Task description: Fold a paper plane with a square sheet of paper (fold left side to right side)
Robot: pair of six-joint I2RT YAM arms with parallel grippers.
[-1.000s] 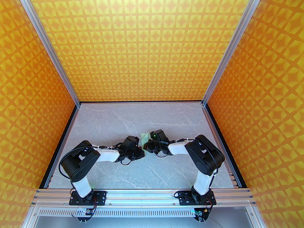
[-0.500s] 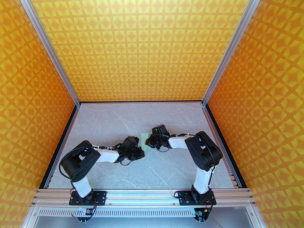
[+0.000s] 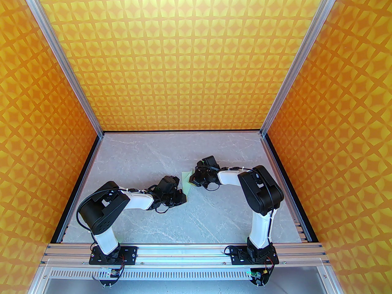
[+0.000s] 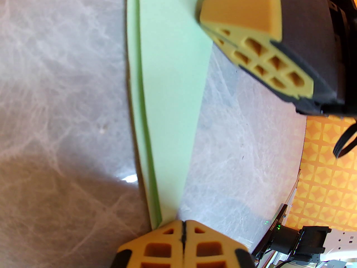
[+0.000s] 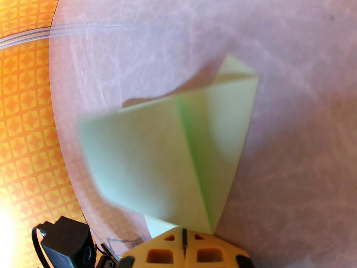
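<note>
The square sheet of paper (image 3: 185, 179), pale mint-green and folded into a narrow creased shape, lies on the table between my two arms. In the left wrist view the paper (image 4: 167, 93) tapers toward my left gripper (image 4: 182, 229), which is shut with its tips down on the narrow end. My left gripper (image 3: 182, 195) sits at the paper's near end. My right gripper (image 3: 193, 181) is shut at the paper's right edge; its orange fingers (image 4: 245, 24) rest against the sheet. In the right wrist view one flap of the paper (image 5: 167, 149) stands raised above my right gripper (image 5: 184, 239).
The grey marbled table (image 3: 153, 158) is boxed in by orange patterned walls (image 3: 46, 133) on the left, right and back, with aluminium posts (image 3: 92, 115) at the back corners. A rail (image 3: 183, 251) carries both arm bases at the near edge.
My right gripper has slid toward the back of the table along the paper's right side, and its arm has drawn up with it. The left arm has stayed put.
</note>
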